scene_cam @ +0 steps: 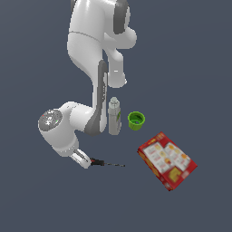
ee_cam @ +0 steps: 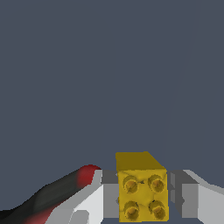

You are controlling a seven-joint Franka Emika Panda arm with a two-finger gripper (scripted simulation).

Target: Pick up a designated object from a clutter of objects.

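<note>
My claw (ee_cam: 142, 197) is down low at the worktop (scene_cam: 190, 68), on the exterior view's left and nearer than the white bottle (scene_cam: 114, 117). In the wrist view the yellow block (ee_cam: 141, 188) sits between my two fingers (ee_cam: 189, 197). One finger looks to be touching the block's side; a thin dark gap shows at the other, so I judge the claw nearly closed around the block but cannot say it has a firm hold yet.

To do this well I would finish the squeeze with the block centred, pads flat on its opposite faces, then lift straight up. The screwdriver (scene_cam: 106, 164) lies just beside my claw, its red-and-black handle close to one finger, so I should rise without sweeping sideways or I may drag it along.

The block is a small chunky cube, bright yellow, with four round studs on the face toward the wrist camera and dark marks in them. In the exterior view my claw hides it. The green cup (scene_cam: 136, 120) and red box (scene_cam: 167, 160) stand well apart to the right.
</note>
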